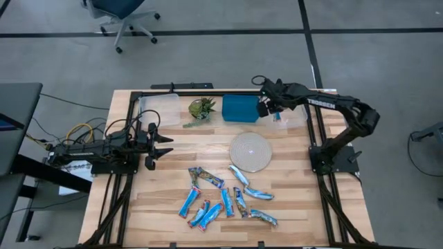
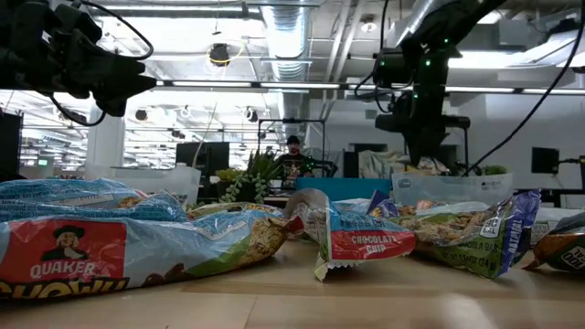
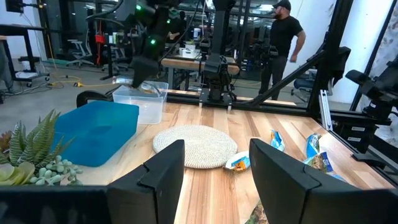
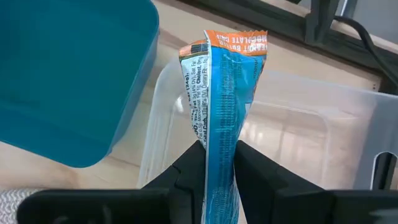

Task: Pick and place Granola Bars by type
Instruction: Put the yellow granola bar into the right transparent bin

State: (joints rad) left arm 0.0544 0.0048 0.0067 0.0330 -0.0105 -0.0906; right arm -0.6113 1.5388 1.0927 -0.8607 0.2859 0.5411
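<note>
Sorting looks barely started: right gripper (image 4: 219,163) is pinched tight on one blue granola bar (image 4: 222,106) over the clear bin (image 4: 311,134) beside the teal bin (image 1: 240,108), left gripper (image 1: 165,146) idles part open, rest of the Granola Bars (image 1: 225,197) unsorted well short of the teal bin.

One bar (image 4: 219,118), blue wrapper with orange end, stands upright at centre of the right wrist frame, pinched at its lower end. Remaining bars (image 1: 225,196), blue and pale-blue wrappers, lie scattered flat in the lower centre of the high frame, some touching.
</note>
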